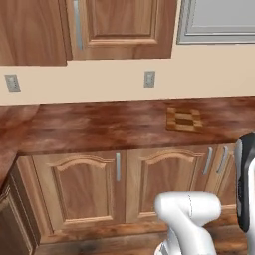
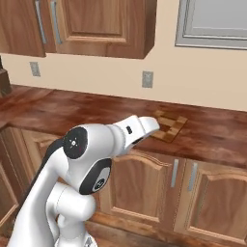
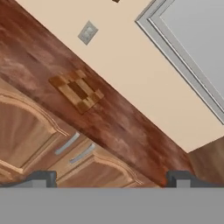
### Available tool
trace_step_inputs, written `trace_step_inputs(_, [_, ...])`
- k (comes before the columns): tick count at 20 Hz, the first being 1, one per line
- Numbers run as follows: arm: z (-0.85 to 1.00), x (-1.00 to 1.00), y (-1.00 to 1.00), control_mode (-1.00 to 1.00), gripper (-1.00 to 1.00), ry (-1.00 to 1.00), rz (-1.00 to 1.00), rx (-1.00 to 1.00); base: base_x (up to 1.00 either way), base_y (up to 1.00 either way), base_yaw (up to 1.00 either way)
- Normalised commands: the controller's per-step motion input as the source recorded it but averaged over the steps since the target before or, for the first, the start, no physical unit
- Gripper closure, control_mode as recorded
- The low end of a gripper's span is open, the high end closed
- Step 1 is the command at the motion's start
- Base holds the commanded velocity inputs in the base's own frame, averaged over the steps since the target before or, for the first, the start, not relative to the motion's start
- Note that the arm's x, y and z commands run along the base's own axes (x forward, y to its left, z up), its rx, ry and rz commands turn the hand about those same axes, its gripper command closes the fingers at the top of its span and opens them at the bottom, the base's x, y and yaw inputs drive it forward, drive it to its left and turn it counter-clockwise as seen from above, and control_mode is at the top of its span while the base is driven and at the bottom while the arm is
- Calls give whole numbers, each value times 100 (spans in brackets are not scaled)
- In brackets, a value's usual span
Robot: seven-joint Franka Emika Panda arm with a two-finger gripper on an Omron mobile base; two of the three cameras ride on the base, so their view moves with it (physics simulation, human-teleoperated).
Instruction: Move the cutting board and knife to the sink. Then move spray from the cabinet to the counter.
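While the end effector [image 3: 112,178] is held fully spread with nothing between its tips, the cutting board [image 3: 77,89] is seen ahead of it and well apart, lying flat on the tabletop [image 1: 99,127]. In the hand view the board sits above and to the left of the midpoint between the tips, so the reach is judged to go forward and over the cabinet fronts. In the left base view the board [image 1: 184,120] lies near the back wall, below and to the right of a wall outlet [image 1: 149,78]; its longer side appears to run roughly front to back, though the foreshortening leaves this uncertain. A knife cannot be made out on or beside the board. Glossy reddish-brown wood grain is shown by the surface, with bare room around the board on every side.
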Motion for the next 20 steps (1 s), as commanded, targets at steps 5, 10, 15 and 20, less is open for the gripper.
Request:
trace_step_inputs(5, [0, 0, 0, 100, -100, 0, 0, 0, 67, 17, -9])
trace_step_inputs(10, [0, 0, 0, 100, -100, 0, 0, 0, 45, 0, -7])
trace_step_inputs(15, [0, 0, 0, 100, -100, 0, 0, 0, 44, -2, -5])
trace_step_inputs(20, [0, 0, 0, 100, -100, 0, 0, 0, 64, -1, -6])
